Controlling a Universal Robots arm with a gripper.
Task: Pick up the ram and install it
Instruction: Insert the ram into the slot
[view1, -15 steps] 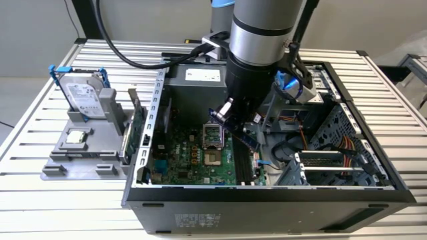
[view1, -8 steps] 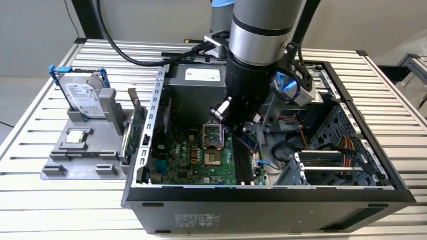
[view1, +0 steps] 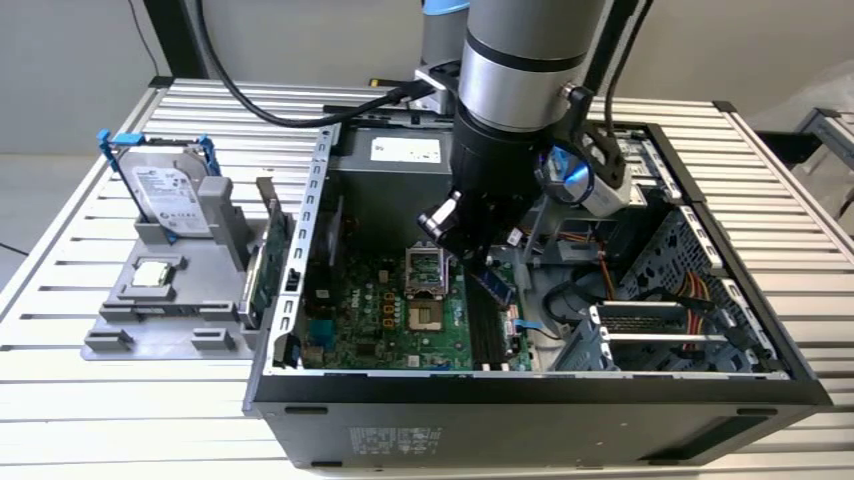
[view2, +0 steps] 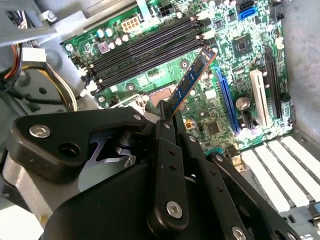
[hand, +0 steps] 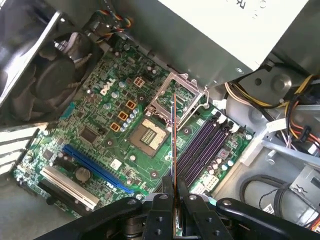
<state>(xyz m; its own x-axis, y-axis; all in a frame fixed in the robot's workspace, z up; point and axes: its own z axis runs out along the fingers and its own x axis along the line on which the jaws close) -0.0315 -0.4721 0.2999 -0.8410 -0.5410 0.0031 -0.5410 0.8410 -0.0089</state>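
My gripper (view1: 467, 255) is inside the open computer case, shut on the ram (view1: 495, 286), a narrow dark blue-green stick. In the second wrist view the ram (view2: 192, 82) sticks out from the black fingertips (view2: 165, 120) over the green motherboard (view2: 235, 95), its far end close to the row of black memory slots (view2: 145, 47). In the first wrist view the ram (hand: 173, 140) shows edge-on as a thin line between the fingers (hand: 162, 192), held above the board between the CPU socket (hand: 148, 136) and the memory slots (hand: 200, 150). It is not seated in a slot.
The case walls (view1: 287, 300) surround the arm. A drive cage with cables (view1: 667, 330) stands at the exterior view's right. Outside the case, a grey hard drive in a blue frame (view1: 167, 195) and a green card (view1: 274, 265) stand on a grey holder.
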